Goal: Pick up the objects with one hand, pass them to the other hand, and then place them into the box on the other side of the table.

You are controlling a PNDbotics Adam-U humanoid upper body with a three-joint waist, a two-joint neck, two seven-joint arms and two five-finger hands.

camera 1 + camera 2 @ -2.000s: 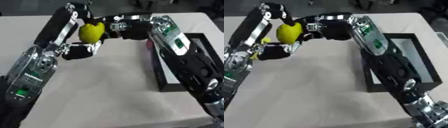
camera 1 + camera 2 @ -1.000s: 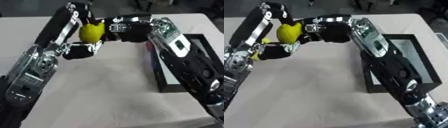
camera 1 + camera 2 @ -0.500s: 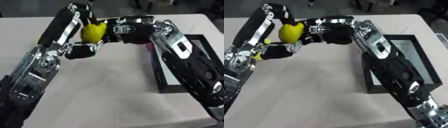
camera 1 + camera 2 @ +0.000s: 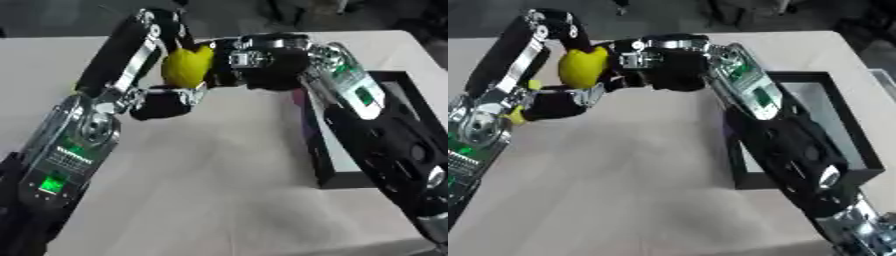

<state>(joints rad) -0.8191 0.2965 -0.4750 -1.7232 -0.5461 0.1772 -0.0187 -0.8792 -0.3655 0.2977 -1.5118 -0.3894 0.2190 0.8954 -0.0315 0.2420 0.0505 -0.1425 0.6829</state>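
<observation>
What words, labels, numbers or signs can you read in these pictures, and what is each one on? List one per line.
No text can be read.
Left forearm panel: green markings, too blurred to read.
Right forearm panel: green markings, too blurred to read.
Yellow object, black box, table: no print visible.

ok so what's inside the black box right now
The box shows only a pale, bare floor where visible. The right arm covers its near-left part, so anything there is hidden.
</observation>
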